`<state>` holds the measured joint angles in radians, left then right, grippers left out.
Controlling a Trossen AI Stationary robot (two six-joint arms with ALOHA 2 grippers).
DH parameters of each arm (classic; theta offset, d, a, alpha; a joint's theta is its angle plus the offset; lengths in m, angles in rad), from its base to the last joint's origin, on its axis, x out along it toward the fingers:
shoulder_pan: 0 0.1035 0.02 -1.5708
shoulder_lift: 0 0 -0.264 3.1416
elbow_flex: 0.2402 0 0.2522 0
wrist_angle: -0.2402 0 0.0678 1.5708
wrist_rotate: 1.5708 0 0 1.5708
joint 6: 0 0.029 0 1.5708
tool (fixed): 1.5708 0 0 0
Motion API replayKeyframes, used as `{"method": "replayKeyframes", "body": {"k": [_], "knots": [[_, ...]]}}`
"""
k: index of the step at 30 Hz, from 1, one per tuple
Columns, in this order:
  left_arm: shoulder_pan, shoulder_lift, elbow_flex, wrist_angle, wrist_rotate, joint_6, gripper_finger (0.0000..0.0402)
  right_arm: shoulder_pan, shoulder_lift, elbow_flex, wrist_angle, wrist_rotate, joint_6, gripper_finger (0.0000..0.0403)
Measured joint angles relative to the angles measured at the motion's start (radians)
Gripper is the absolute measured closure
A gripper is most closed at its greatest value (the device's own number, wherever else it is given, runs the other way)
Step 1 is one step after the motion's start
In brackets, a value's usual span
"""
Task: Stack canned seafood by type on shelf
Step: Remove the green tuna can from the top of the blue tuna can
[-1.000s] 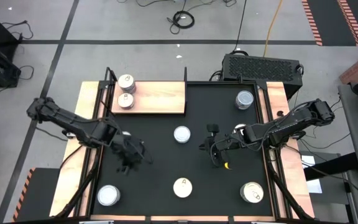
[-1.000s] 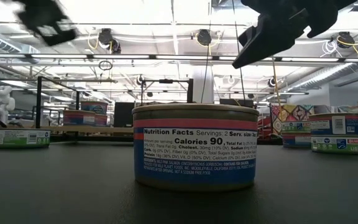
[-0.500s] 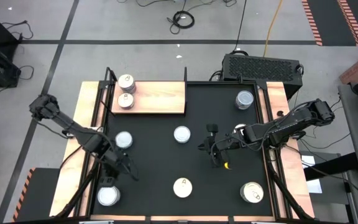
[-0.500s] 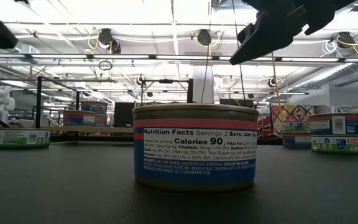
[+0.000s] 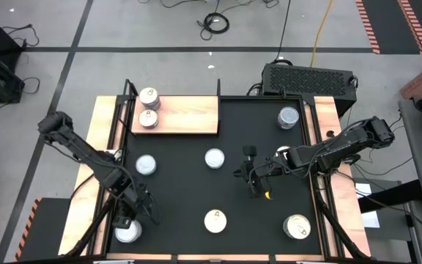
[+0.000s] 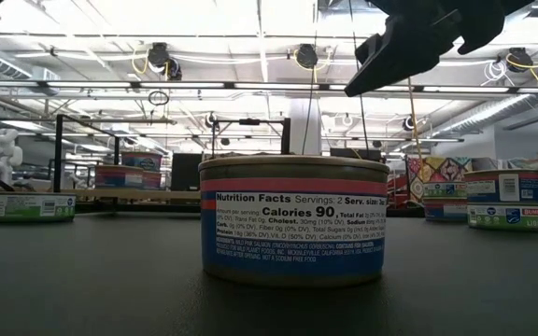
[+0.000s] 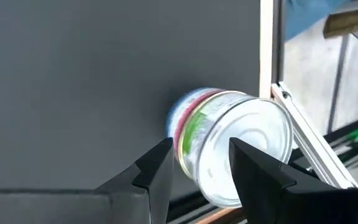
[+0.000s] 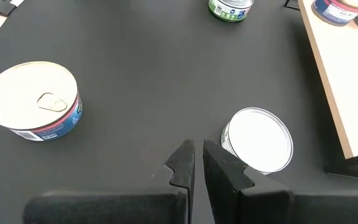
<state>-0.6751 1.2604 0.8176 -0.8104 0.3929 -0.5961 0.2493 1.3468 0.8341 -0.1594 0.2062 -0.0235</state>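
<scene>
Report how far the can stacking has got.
Done: two cans sit on the shelf. In hand: the left gripper, open, is over the near-left can. Left: the cans on the black mat, some stacked. The right gripper waits mid-mat, shut.

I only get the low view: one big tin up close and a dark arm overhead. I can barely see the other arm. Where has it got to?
Observer: The left gripper is at the near-left corner of the black mat, right above a tin.
Operator: Has it grabbed that tin?
Observer: Not yet. In its wrist view, the fingers stand open on either side of the tin, which has a green label and sits on a red and blue one.
Operator: And the arm I see overhead, is it carrying anything?
Observer: No. That's the right gripper, over the middle of the mat. Its fingers are almost together with nothing between them.
</scene>
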Motion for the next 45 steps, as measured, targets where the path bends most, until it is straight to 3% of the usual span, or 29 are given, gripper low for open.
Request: {"method": "replayKeyframes", "body": {"k": [12, 24, 35, 45], "knots": [[-0.027, 0.088, -0.009, 0.019, 0.044, 0.087, 0.0252, 0.000, 0.000, 0.000, 0.021, 0.000, -0.012, 0.0376], [-0.023, 0.087, -0.009, 0.015, 0.075, 0.163, 0.0392, 0.000, 0.000, 0.000, 0.022, 0.000, -0.019, 0.0376], [0.037, 0.084, 0.009, 0.043, 0.186, 0.161, 0.0400, 0.000, 0.000, 0.000, 0.022, 0.001, -0.019, 0.0376], [0.162, 0.052, 0.045, 0.058, 0.144, 0.219, 0.0401, -0.001, 0.000, 0.000, 0.021, 0.001, -0.019, 0.0376]]}}
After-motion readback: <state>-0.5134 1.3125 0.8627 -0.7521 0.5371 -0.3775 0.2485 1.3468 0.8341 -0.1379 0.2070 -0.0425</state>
